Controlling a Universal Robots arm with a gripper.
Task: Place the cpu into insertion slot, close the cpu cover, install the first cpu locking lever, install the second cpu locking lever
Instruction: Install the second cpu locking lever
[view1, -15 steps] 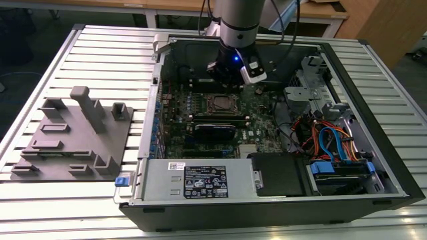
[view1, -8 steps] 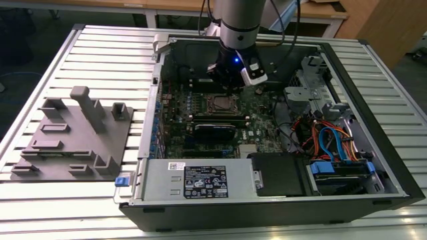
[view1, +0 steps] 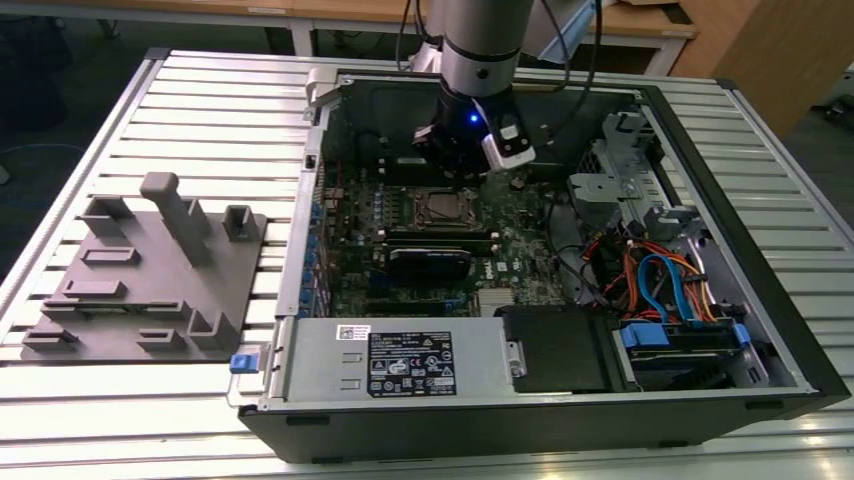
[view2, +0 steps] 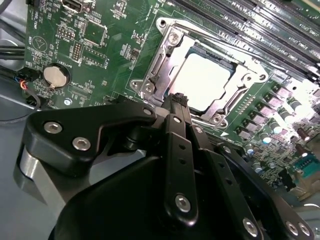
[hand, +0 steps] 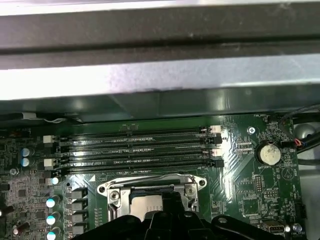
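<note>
- Pale silver-beige square metal cpu (view2: 202, 80) sits flat in the silver-rimmed square insertion slot (view2: 165, 50), under the thin silver cpu cover frame (view2: 240, 87).
- Black jointed metal gripper (view2: 177, 102) hangs just above that slot's rim, fingers closed together, empty.

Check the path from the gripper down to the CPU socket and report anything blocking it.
Nothing visible blocks it. In the second wrist view the gripper sits right at the edge of the insertion slot, where the cpu already lies under the cpu cover. The memory slots lie beyond the socket.
</note>
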